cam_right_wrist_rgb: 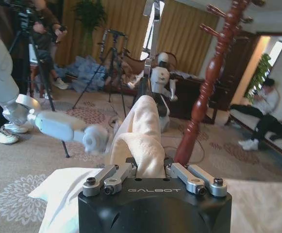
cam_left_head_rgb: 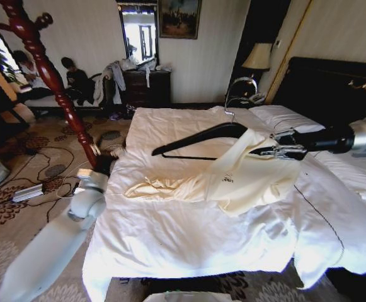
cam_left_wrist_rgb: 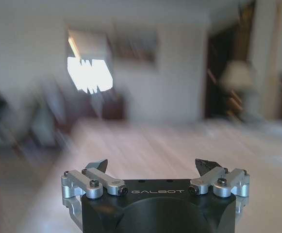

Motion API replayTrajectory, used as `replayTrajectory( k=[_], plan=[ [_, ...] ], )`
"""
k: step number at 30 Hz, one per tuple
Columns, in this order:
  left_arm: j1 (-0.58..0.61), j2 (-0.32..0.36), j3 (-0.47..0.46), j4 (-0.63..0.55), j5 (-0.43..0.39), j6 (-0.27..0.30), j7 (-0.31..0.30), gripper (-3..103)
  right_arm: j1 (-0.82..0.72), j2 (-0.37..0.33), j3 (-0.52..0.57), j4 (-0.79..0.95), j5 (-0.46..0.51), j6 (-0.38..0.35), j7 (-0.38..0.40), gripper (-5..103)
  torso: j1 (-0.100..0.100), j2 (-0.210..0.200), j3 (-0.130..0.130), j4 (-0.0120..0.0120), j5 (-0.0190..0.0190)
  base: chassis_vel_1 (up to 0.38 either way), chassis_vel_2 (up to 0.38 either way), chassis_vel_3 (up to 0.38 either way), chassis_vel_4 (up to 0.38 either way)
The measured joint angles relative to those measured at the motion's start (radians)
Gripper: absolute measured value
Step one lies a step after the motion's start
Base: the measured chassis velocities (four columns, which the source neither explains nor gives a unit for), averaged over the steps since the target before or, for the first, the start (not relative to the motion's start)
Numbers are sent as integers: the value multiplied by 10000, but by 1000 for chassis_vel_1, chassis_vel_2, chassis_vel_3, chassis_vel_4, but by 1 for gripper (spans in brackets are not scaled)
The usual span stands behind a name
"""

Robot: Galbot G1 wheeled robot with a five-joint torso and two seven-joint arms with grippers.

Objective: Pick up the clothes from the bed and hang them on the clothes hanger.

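Right hand (cam_left_head_rgb: pixel 282 150) clenched on cream garment (cam_left_head_rgb: pixel 233 179) at the clothes hanger (cam_left_head_rgb: pixel 198 139) above the bed (cam_left_head_rgb: pixel 189 239) — keep the grip firm while lifting — left hand (cam_left_wrist_rgb: pixel 153 170) released.

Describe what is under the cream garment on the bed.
The bed with its white quilt lies beneath the cream garment; the quilt directly under the garment is hidden. The clothes hanger sits above.
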Motion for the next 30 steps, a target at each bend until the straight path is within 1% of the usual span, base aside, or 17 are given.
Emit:
replayTrajectory(
  k=[2,4,5,7,8,9,12,13,19,20,21,22,23,26,27,28,30],
  plan=[
    [8,-345,645,-14,-1168,652,263,100,9,95,-9,319,27,68,237,20,-2,1,-1,4,5,0,0,0,0],
    [-41,-833,1176,-9,-1767,949,491,100,-36,201,-63,505,29,87,423,20,-1,1,-2,-4,4,0,0,0,0],
    [-41,-833,1176,-9,-1767,949,491,100,-36,201,-63,505,29,87,423,20,-1,1,-2,-4,4,0,0,0,0],
    [-134,-1411,1716,28,-2088,1059,831,100,-116,297,-136,582,26,99,566,20,-1,0,-1,-2,9,0,0,0,0],
    [-189,-1655,1932,39,-2061,1054,1068,100,-142,309,-160,587,23,105,599,20,-1,0,-1,-1,9,0,0,0,0],
    [-189,-1655,1932,39,-2061,1054,1068,100,-142,309,-160,587,23,105,599,20,-1,0,-1,-1,9,0,0,0,0],
    [-449,-2061,2352,-1,-1599,882,1512,100,-182,310,-199,590,18,131,662,20,-2,1,-2,1,6,0,0,0,0],
    [-614,-2113,2400,14,-1426,869,1523,100,-185,308,-202,603,18,141,664,20,-2,0,-2,1,6,0,0,0,0],
    [-1418,-2014,2317,508,-1139,833,1385,100,-180,306,-201,816,26,216,664,20,-1,0,-2,0,5,0,0,0,0],
    [-1601,-1913,2278,667,-1139,831,1493,100,-174,310,-197,893,43,237,657,20,-1,0,-2,1,6,0,0,0,0],
    [-1719,-1735,2304,796,-1182,870,1898,100,-168,319,-188,975,68,269,642,20,-1,0,-2,1,4,0,0,0,0],
    [-1719,-1735,2304,796,-1182,870,1898,100,-168,319,-188,975,68,269,642,20,-1,0,-2,1,4,0,0,0,0],
    [-1747,-1645,2341,828,-1192,885,2137,100,-166,323,-181,1006,74,282,633,20,-1,0,-2,1,5,0,0,0,0],
    [-1759,-1078,2767,923,-803,938,3468,100,-135,327,-147,1048,99,314,620,20,-1,0,-3,0,5,0,0,0,0],
    [-1759,-1078,2767,923,-803,938,3468,100,-135,327,-147,1048,99,314,620,20,-1,0,-3,0,5,0,0,0,0],
    [-1750,-964,2863,975,-617,945,3691,100,-132,327,-143,1044,104,315,620,20,-2,0,-2,0,4,0,0,0,0],
    [-1739,-676,3081,1228,79,933,4112,100,-128,342,-135,1005,101,321,623,20,-2,0,-2,1,4,0,0,0,0]
  ],
)
